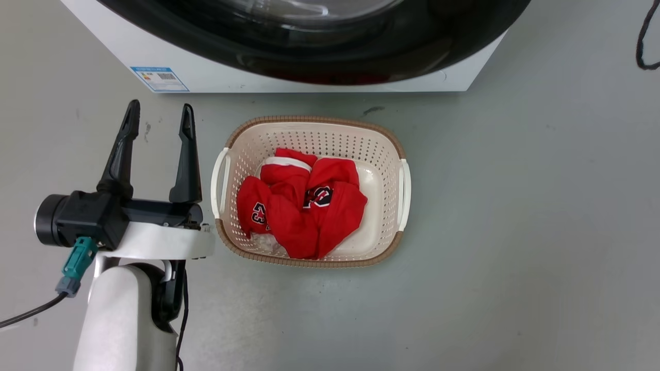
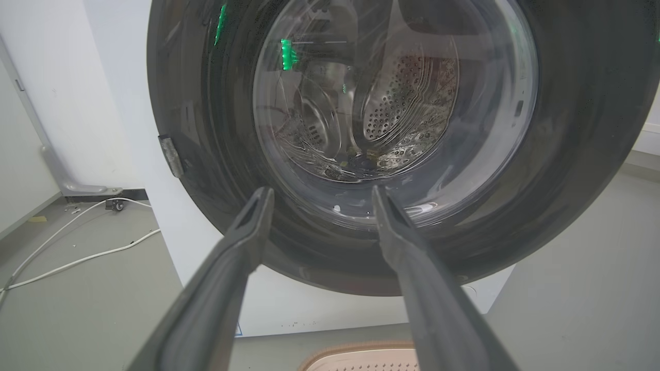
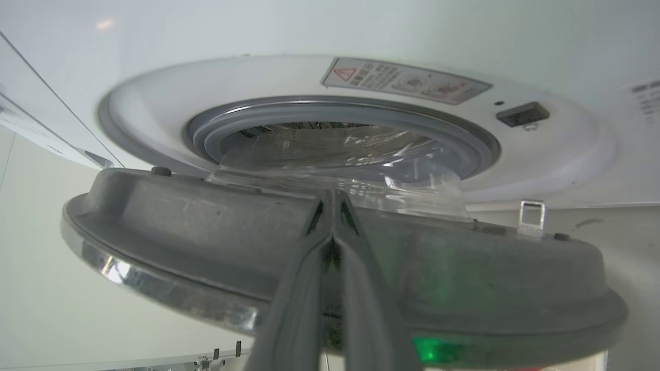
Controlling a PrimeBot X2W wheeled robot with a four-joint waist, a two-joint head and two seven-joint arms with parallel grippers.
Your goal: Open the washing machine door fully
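The washing machine door (image 1: 319,51) is a glossy black disc with a domed glass window, cut off by the top edge of the head view. The right wrist view shows the door's grey inner side (image 3: 206,216) standing ajar from the white front and its grey-gasketed drum opening (image 3: 340,118). My right gripper (image 3: 334,195) is shut, its tips against that inner side just below the glass bowl. Through the left wrist camera I face the door's outer side (image 2: 567,154). My left gripper (image 2: 322,190) is open and short of the door; it also hangs over the floor (image 1: 160,116).
A cream perforated laundry basket (image 1: 309,126) holding red garments (image 1: 304,206) stands on the grey floor right before the machine, beside my left gripper. White cables (image 2: 77,257) lie on the floor left of the machine. A black cord (image 1: 642,46) hangs at the far right.
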